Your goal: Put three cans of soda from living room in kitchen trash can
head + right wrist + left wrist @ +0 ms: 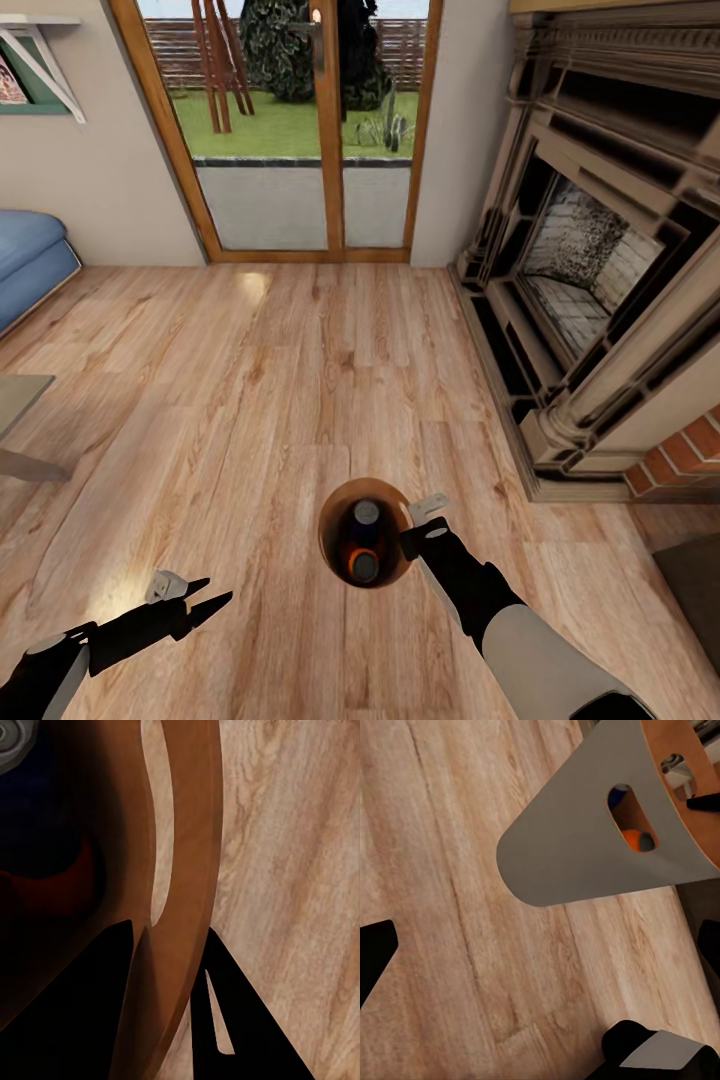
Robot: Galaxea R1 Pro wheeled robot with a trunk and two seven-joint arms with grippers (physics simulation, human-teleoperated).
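Observation:
The trash can [328,528] hangs just above the wood floor, its tan inside facing up. Inside it a dark blue soda can [365,514] with a silver top lies beside an orange soda can [363,566]. My right gripper [412,535] is shut on the bin's rim, one finger inside the wall [187,832] and one outside, as the right wrist view shows with the gripper [169,934]. My left gripper [212,592] hangs open and holds nothing, left of the bin. In the left wrist view the bin's grey wall [562,847] has a handle slot showing orange [636,838] and blue.
A large fireplace surround [600,300] with red brick [680,455] takes up the right side. Glass doors [300,130] stand ahead. A blue sofa [30,260] and a table corner [20,400] sit at the left. Wood plank floor [250,400] lies between.

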